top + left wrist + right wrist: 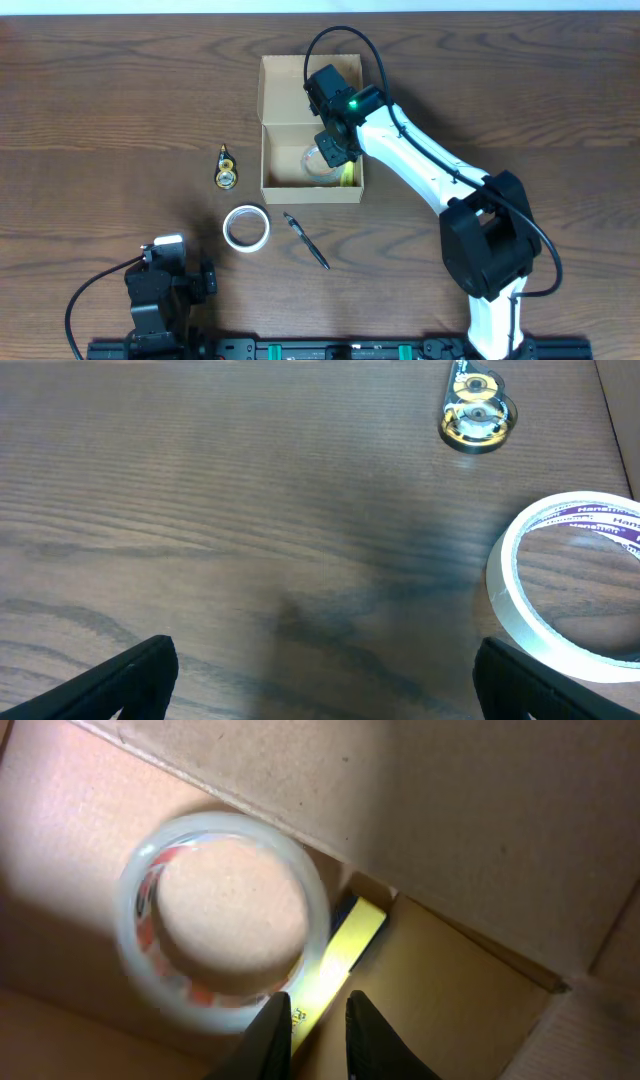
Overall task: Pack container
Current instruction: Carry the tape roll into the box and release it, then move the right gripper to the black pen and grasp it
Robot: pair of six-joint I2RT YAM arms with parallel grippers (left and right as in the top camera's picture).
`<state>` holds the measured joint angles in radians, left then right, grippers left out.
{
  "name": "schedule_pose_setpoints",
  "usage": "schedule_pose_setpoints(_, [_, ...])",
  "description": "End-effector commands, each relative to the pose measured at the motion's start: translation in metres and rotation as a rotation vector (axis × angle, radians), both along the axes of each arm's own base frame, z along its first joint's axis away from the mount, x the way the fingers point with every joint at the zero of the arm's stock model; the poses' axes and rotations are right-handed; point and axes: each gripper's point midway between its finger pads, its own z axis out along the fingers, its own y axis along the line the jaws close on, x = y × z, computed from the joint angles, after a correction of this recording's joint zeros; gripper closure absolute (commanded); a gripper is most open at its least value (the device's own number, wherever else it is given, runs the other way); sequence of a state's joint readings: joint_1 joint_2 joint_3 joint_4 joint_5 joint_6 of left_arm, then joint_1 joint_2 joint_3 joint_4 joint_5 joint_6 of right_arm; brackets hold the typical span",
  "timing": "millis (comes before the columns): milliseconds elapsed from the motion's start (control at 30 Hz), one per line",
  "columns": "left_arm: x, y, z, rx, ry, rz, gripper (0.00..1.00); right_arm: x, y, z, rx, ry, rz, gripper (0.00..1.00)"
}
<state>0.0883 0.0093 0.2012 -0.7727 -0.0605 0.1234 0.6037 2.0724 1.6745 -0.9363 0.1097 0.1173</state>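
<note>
The container [312,194] is an open tan cardboard box at mid-table, its flap lid folded back. Inside lie a clear tape roll [318,165] and a yellow flat item [347,176]. My right gripper [333,150] is lowered into the box. In the right wrist view its fingers [318,1010] are nearly together with nothing between them, just beside the clear roll [135,935] and above the yellow item [345,945]; the box wall [480,820] is behind. My left gripper [168,245] rests open and empty at the front left, its fingers [325,660] wide apart.
A white tape roll [228,228] lies in front of the box, also in the left wrist view [510,590]. A small gold and black tape dispenser [227,170] [478,415] lies left of the box. A black pen [307,241] lies in front of it.
</note>
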Motion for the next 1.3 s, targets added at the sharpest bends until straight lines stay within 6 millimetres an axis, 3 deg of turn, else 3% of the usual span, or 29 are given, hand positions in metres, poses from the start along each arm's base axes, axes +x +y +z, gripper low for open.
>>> schedule_pose_setpoints(0, [-0.006,0.002,-0.014,-0.005,0.042,0.024,0.05,0.004,0.007,0.004,-0.003,-0.024,0.016,0.81])
schedule_pose_setpoints(200, [-0.006,0.002,-0.014,-0.005,0.042,0.024,0.05,0.011,0.013,0.007,0.022,-0.058,0.016,0.84])
schedule_pose_setpoints(333, [-0.006,0.002,-0.014,-0.005,0.042,0.024,0.05,0.018,0.018,0.021,0.051,-0.099,0.016,0.86])
schedule_pose_setpoints(533, [-0.006,0.002,-0.014,-0.005,0.042,0.024,0.05,0.03,0.026,0.061,0.108,-0.181,0.015,0.85])
schedule_pose_setpoints(733, [-0.006,0.002,-0.014,-0.005,0.042,0.024,0.05,0.022,0.02,0.116,0.167,-0.264,0.014,0.77])
schedule_pose_setpoints(833, [-0.006,0.002,-0.014,-0.005,0.042,0.024,0.05,0.004,0.008,0.138,0.181,-0.25,-0.019,0.66])
schedule_pose_setpoints(1033, [-0.006,0.002,-0.014,-0.005,0.042,0.024,0.05,-0.045,-0.009,0.146,0.171,-0.112,-0.022,0.57])
schedule_pose_setpoints(1267, [-0.006,0.002,-0.014,-0.005,0.042,0.024,0.05,-0.099,0.002,0.158,0.119,-0.076,0.085,0.49])
